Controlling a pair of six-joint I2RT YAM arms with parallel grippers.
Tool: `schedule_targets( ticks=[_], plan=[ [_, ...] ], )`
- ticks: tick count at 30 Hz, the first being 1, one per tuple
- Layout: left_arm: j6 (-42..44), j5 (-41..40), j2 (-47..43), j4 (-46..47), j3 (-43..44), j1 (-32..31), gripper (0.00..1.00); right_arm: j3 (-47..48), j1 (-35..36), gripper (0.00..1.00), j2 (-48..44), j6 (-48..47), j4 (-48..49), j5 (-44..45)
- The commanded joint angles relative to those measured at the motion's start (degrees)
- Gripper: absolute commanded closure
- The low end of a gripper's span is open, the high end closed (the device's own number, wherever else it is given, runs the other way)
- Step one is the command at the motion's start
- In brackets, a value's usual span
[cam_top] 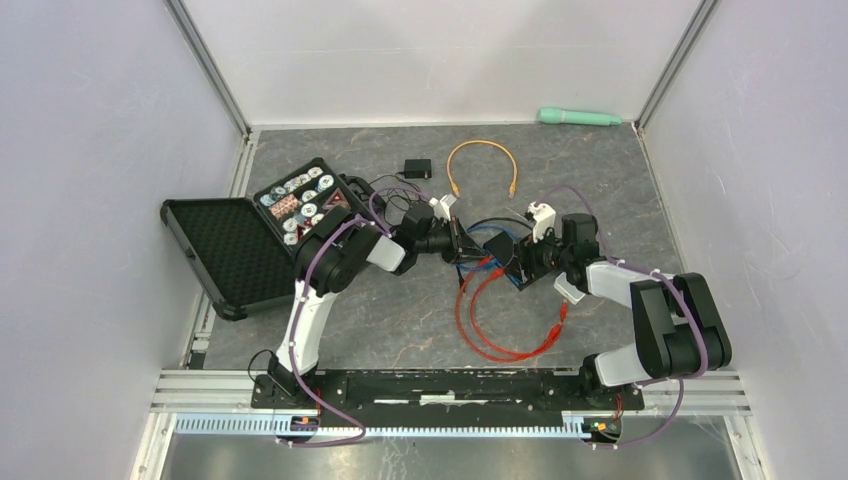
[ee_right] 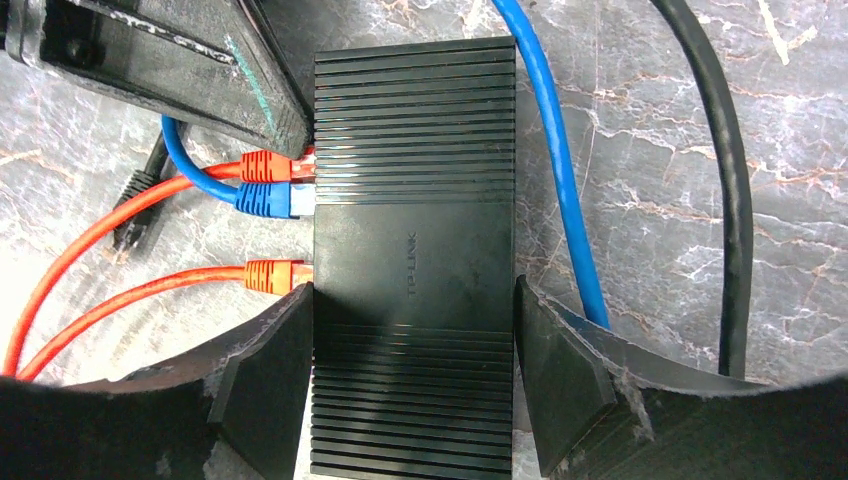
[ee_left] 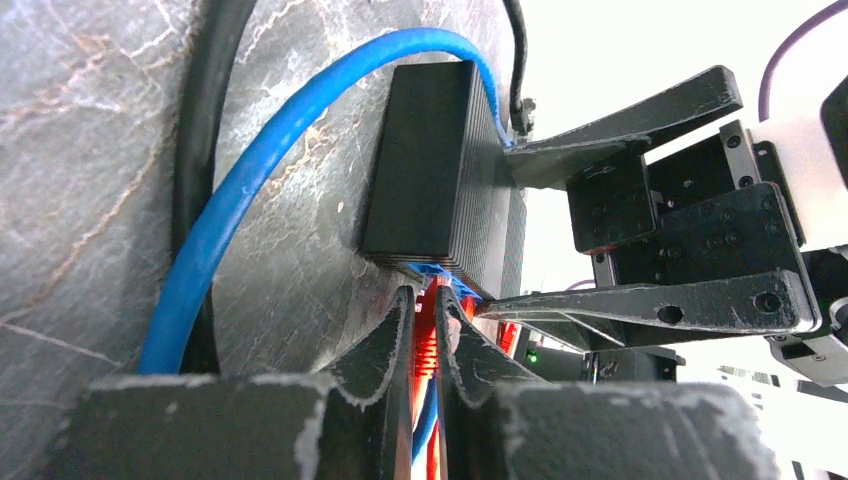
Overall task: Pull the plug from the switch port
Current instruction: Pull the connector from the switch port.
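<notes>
While bracing the black switch (ee_right: 413, 250) with the right gripper (ee_right: 413, 335), fingers (ee_right: 270, 360) pressed against both long sides at the bottom of the right wrist view, pinches the upper red plug (ee_right: 266, 165) with the left gripper (ee_left: 425, 305), jaws nearly together on it. Shows that plug butted up against the switch's left edge, at its port, upper left of centre. Note the blue plug (ee_right: 268, 200) directly beneath it, touching, and a second red plug (ee_right: 272, 275) lower down, apart, also at the switch's edge. Runs a blue cable (ee_right: 563, 200) down the switch's right side, a black cable (ee_right: 735, 200) further right. From overhead, meets nose to nose at the middle of the table (cam_top: 400, 325).
</notes>
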Motion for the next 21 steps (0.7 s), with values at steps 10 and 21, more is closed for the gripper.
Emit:
schedule_targets(
  ticks=[10, 21],
  plan=[
    [3.78, 7.98, -1.69, -7.87, -0.22, -0.54, 0.98, 4.7, -1.81, 0.96, 0.85, -6.95, 3.52, 2.85],
    [-2.79, 6.17, -1.07, -1.44, -1.44, -4.16, 0.98, 1.62, -1.4, 0.97, 2.25, 8.34, 10.63, 5.27]
  ],
)
